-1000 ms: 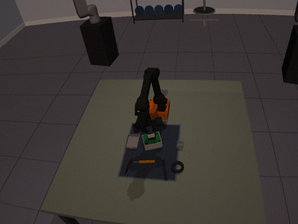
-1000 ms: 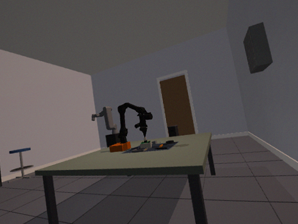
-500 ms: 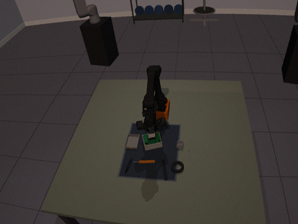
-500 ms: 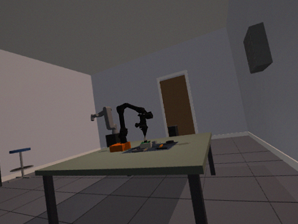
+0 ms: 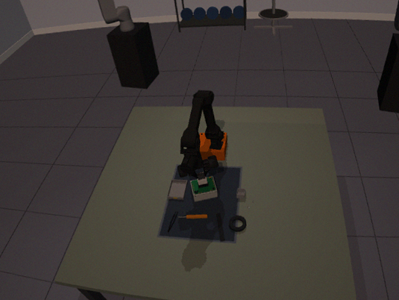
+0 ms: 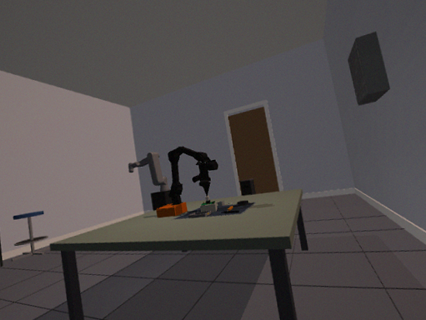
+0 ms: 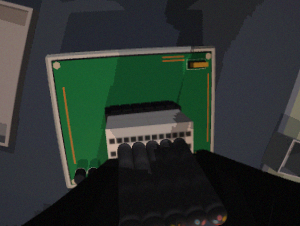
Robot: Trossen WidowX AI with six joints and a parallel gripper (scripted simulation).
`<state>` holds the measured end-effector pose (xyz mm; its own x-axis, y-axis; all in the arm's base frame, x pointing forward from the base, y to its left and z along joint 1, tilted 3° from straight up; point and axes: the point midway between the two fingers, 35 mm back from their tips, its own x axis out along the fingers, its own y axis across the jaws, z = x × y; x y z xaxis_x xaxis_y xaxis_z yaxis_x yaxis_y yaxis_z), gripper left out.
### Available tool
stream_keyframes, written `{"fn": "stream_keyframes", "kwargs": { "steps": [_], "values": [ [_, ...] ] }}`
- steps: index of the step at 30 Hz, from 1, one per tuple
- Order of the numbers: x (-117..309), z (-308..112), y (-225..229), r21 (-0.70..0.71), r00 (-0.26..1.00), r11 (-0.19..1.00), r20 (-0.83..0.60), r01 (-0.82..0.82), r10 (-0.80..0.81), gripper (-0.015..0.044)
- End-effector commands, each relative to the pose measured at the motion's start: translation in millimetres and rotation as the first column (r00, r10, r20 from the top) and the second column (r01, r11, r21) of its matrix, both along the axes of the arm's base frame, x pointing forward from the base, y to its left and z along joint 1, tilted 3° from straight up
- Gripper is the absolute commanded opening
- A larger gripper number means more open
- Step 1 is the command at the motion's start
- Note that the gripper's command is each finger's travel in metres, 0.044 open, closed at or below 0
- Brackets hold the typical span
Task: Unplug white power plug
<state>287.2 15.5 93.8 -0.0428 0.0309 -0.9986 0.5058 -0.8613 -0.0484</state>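
Top view, my arm (image 5: 194,120) (image 6: 175,173) arching over, my pincer (image 5: 201,175) (image 6: 207,194) (image 7: 157,164) pointing toward six o'clock in the exterior view, clamping the white plug (image 5: 202,181) (image 6: 207,198) (image 7: 149,133) at the green board (image 5: 210,189) (image 6: 209,208) (image 7: 82,90), the grey tray (image 5: 178,190) (image 6: 199,214) (image 7: 14,70) lying at its nine o'clock.

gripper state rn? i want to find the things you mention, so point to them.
Gripper (image 5: 201,174) (image 6: 206,197): closed on the white power plug (image 5: 202,181) (image 6: 207,199) (image 7: 149,132), at the circuit board (image 5: 210,187) (image 7: 82,100).

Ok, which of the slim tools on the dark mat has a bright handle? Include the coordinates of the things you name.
The screwdriver (image 5: 197,216) (image 6: 230,208), lying between the other two in the top view: its handle is orange, while they look dark all over.
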Motion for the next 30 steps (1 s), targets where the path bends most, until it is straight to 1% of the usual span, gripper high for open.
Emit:
{"fn": "stream_keyframes", "kwargs": {
  "steps": [1,5,9,13,19,22,26,30],
  "values": [
    [-2.8,9.3,5.6,-0.065,0.998,0.998,0.064,0.006,-0.002,0.0],
    [-7.4,9.2,13.7,-0.155,0.993,0.988,0.117,0.012,0.006,0.0],
    [-9.2,9.1,16.9,-0.19,0.991,0.982,0.137,0.016,0.011,0.0],
    [-7.1,10.1,13.1,-0.148,0.994,0.989,0.113,0.012,0.005,0.0],
    [-0.2,12.2,0.9,-0.009,1.0,1.0,0.031,0.005,-0.005,0.0],
    [2.0,14.8,-3.0,0.036,1.0,0.999,0.004,0.005,-0.006,0.0],
    [1.5,23.7,-2.1,0.03,1.0,1.0,0.007,0.005,-0.006,0.0],
    [-2.4,32.3,4.9,-0.045,0.999,0.999,0.053,0.006,-0.003,0.0]
  ]
}}
